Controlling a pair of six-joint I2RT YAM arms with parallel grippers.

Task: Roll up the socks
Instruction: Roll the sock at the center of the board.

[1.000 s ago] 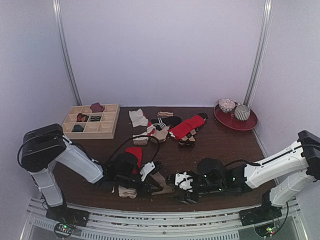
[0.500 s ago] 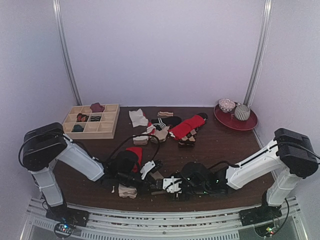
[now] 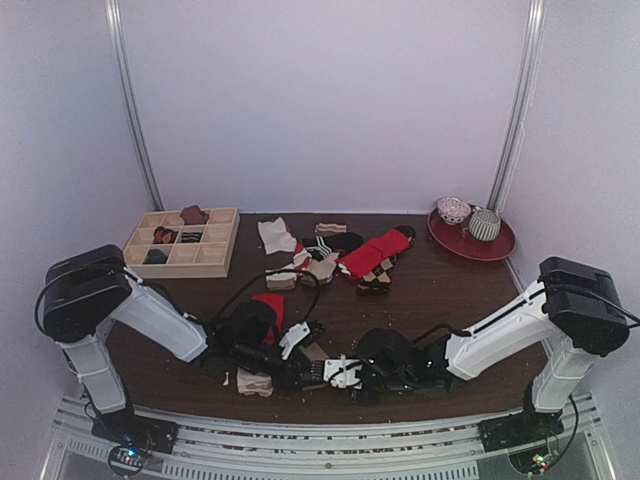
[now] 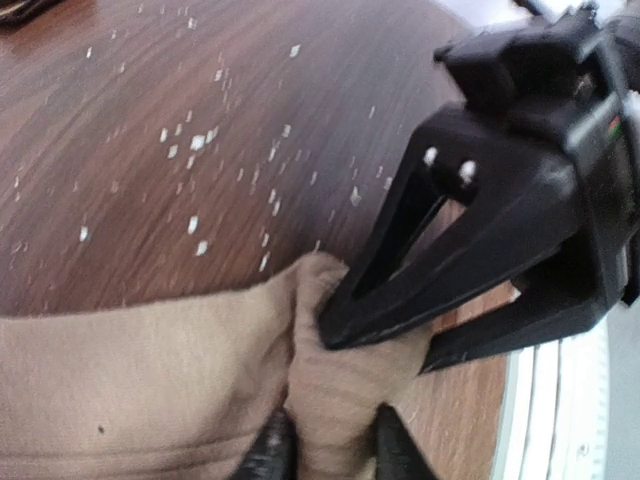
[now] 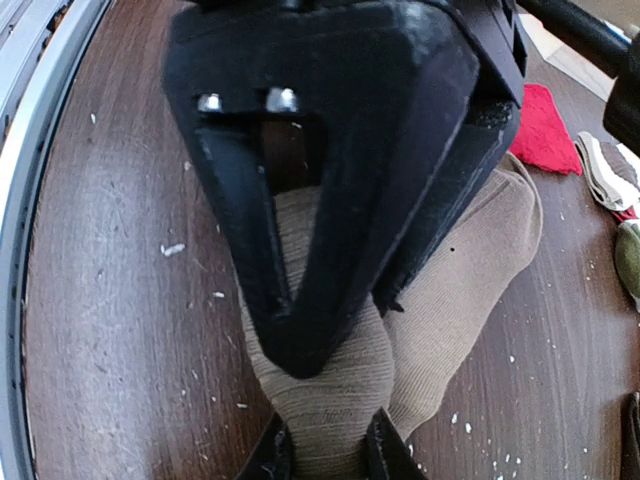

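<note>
The tan sock (image 4: 150, 390) lies flat on the wooden table, and its near end is bunched into a thick fold (image 5: 335, 420). My left gripper (image 4: 330, 455) has that fold filling the space between its fingertips. My right gripper (image 5: 325, 455) is shut on the same bunch from the opposite side, and its black fingers (image 4: 400, 290) press the fabric just ahead of the left ones. In the top view the two grippers, left (image 3: 300, 368) and right (image 3: 322, 372), meet nose to nose near the front edge. The red sock (image 3: 270, 305) lies behind the left wrist, its cream end (image 3: 253, 382) showing beside the arm.
A wooden compartment tray (image 3: 215, 258) holding rolled socks stands back left. A heap of other socks (image 3: 345, 252) lies mid-back. A red plate (image 3: 500, 250) carrying two bowls is back right. The table's front rail (image 3: 330, 425) runs just beyond the grippers. White lint specks dot the wood.
My right arm has slid left to the tan sock's bunched end and its fingers have closed on it. The left gripper stays in place, its fingers slightly wider on the fold.
</note>
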